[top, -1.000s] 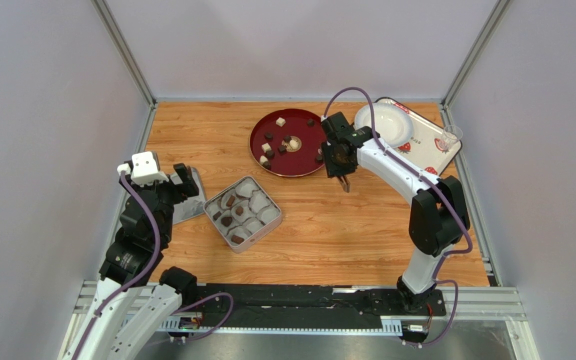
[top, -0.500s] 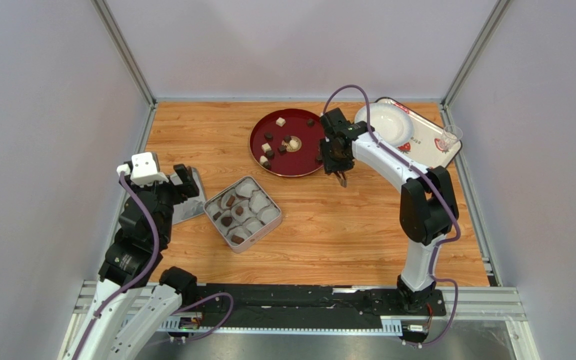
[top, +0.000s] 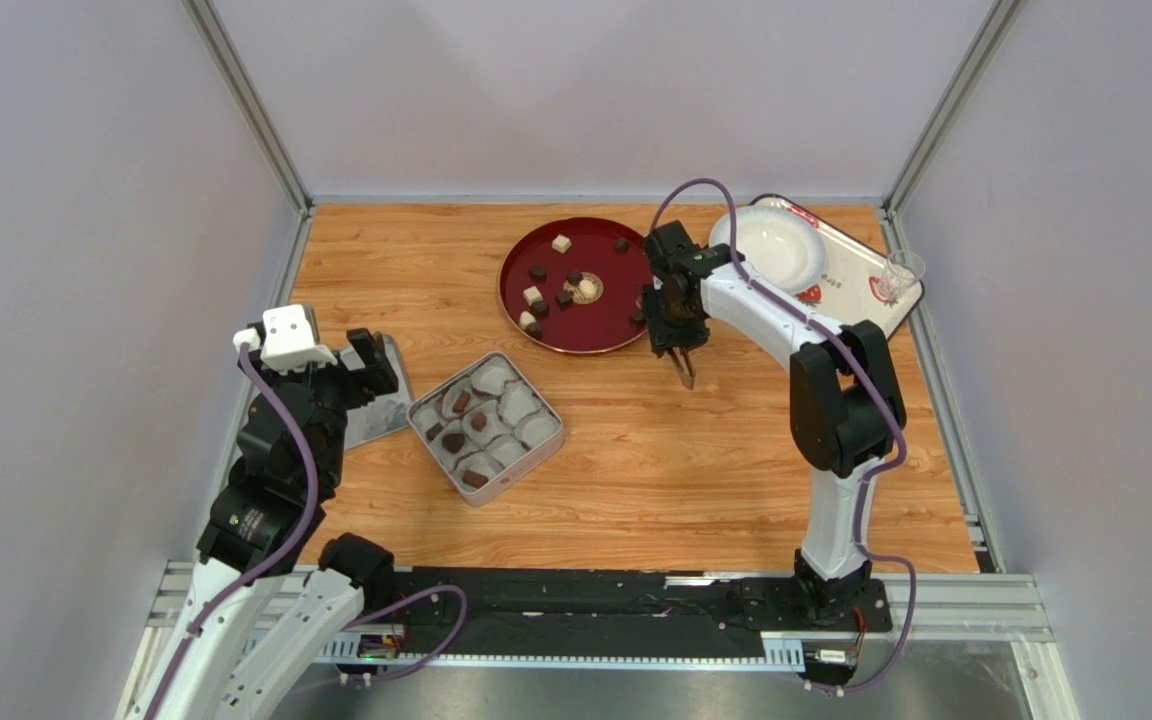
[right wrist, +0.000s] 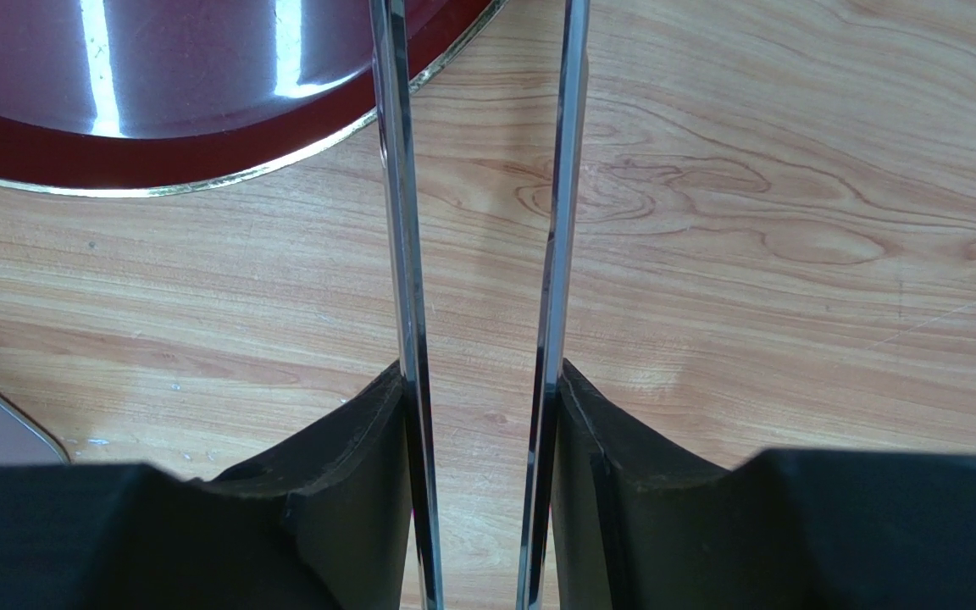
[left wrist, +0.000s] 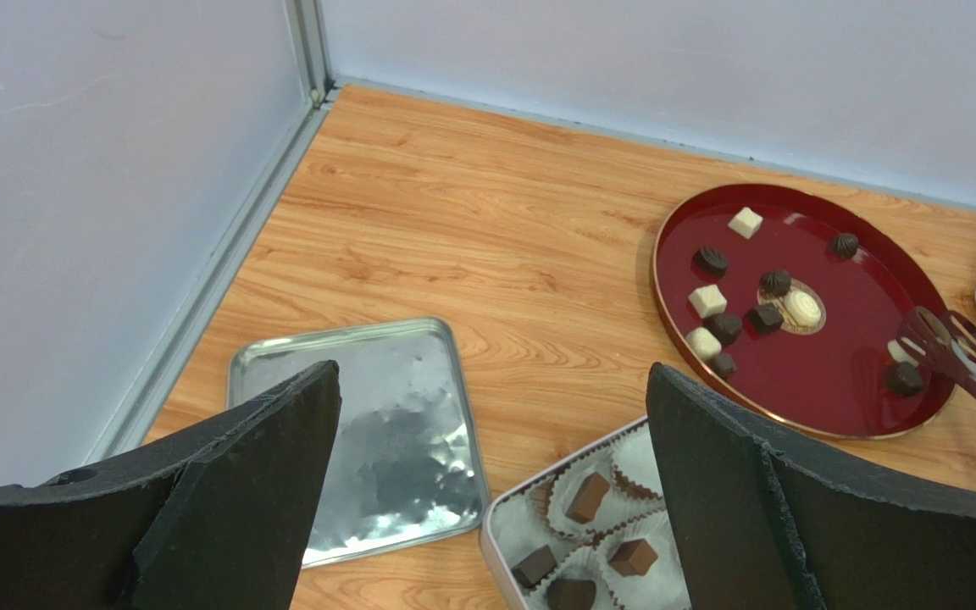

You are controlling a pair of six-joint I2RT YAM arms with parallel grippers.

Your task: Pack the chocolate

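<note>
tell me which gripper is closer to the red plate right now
Right. The right gripper, gripping the tongs, is at the red plate's right edge. The left gripper hangs open above the metal lid, far off to the plate's left.

No text, brand, number or sign readable in any view. Tray at far right of tabletop: red printed motifs, small dark marks beside them (maybe lettering, too small to tell). Red plate: gold printed motif at its centre. Chocolate, tin, lid, tongs: plain surfaces, only reflections.
</note>
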